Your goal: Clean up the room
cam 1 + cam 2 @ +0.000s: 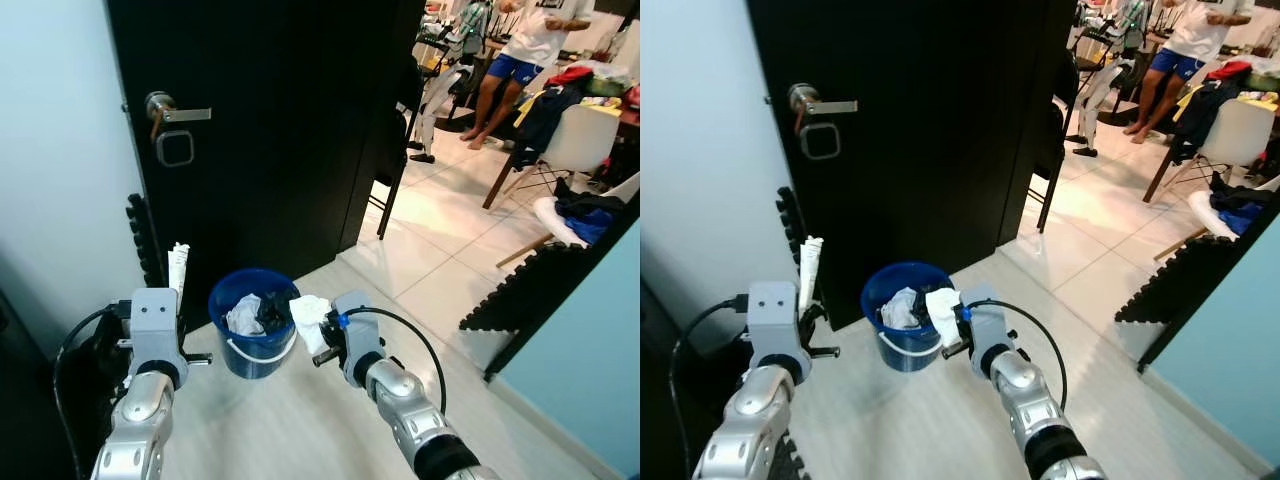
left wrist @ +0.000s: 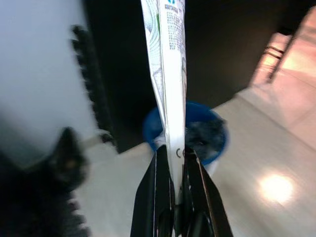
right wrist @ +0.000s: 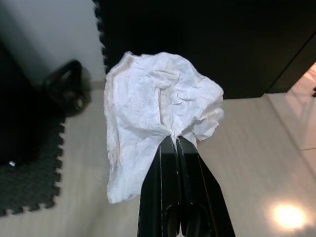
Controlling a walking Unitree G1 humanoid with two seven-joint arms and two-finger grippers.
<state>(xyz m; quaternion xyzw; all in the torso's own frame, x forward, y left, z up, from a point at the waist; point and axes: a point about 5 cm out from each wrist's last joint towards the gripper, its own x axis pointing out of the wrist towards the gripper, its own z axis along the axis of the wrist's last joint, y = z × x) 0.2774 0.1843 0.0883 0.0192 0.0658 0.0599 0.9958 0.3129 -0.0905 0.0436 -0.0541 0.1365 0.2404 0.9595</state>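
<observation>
A blue bucket (image 1: 252, 345) stands on the floor before the black door, with crumpled white and dark rubbish inside. My right gripper (image 3: 173, 142) is shut on a crumpled white tissue (image 1: 308, 318), held at the bucket's right rim. My left gripper (image 2: 172, 157) is shut on a flattened white tube (image 2: 168, 74), which stands upright (image 1: 178, 272) to the left of the bucket, beside the door.
The black door (image 1: 270, 120) with a metal handle (image 1: 172, 108) stands open. Black foam mat pieces (image 1: 145, 240) lean on the left wall and more (image 1: 530, 290) lie at right. Beyond the doorway are a chair (image 1: 575, 140) with clothes and a person (image 1: 525, 50).
</observation>
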